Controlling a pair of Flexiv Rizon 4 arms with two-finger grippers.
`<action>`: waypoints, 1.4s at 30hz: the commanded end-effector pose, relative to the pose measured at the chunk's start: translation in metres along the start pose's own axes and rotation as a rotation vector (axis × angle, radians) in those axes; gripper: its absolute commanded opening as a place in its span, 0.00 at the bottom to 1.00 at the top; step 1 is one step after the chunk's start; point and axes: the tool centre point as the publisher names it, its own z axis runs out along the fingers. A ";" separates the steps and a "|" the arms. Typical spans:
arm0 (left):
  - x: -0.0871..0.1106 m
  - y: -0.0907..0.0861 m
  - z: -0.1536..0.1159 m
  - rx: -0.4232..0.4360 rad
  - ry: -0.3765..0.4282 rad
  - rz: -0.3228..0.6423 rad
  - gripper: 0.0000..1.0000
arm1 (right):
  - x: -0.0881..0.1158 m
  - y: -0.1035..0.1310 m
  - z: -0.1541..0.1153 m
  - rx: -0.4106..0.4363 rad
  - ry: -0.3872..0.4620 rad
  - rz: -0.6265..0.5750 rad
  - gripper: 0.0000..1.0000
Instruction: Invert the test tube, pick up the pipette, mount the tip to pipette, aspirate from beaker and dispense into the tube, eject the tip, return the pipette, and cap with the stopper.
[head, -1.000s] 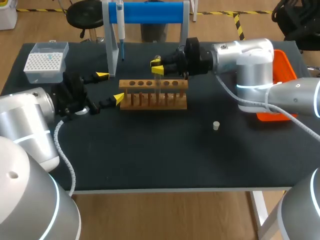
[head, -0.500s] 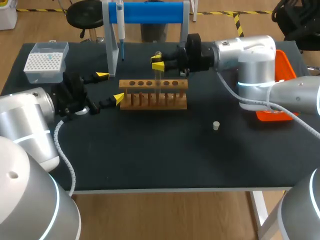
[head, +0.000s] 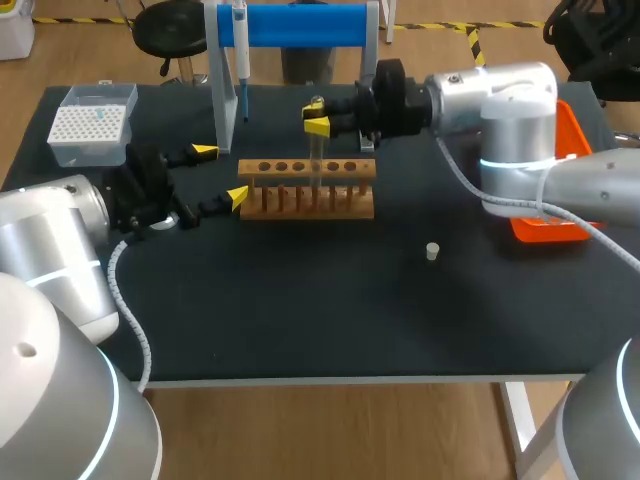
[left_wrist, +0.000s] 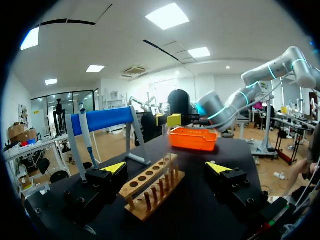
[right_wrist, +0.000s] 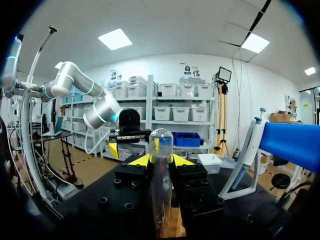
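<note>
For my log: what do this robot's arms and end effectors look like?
The left arm and right arm are rounded silver-grey tubes with thin light-blue rings at the joints. The left end effector and right end effector are black and blocky, each with two yellow wedge-shaped tips. A grey cable runs from each wrist.

Lighting: bright, even; ceiling panels (right_wrist: 115, 39) shone above the desk (head: 330, 310); faint glints lay on the test tube (right_wrist: 161, 150).
</note>
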 end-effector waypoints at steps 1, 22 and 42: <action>0.003 0.000 0.002 0.000 -0.010 0.001 1.00 | 0.005 0.008 -0.002 0.005 -0.008 -0.008 0.00; 0.003 0.000 0.002 0.000 -0.010 0.001 1.00 | 0.019 0.032 -0.017 -0.004 -0.040 -0.029 0.00; 0.003 0.000 0.002 0.000 -0.010 0.001 1.00 | 0.015 0.026 -0.027 0.006 -0.128 0.175 0.00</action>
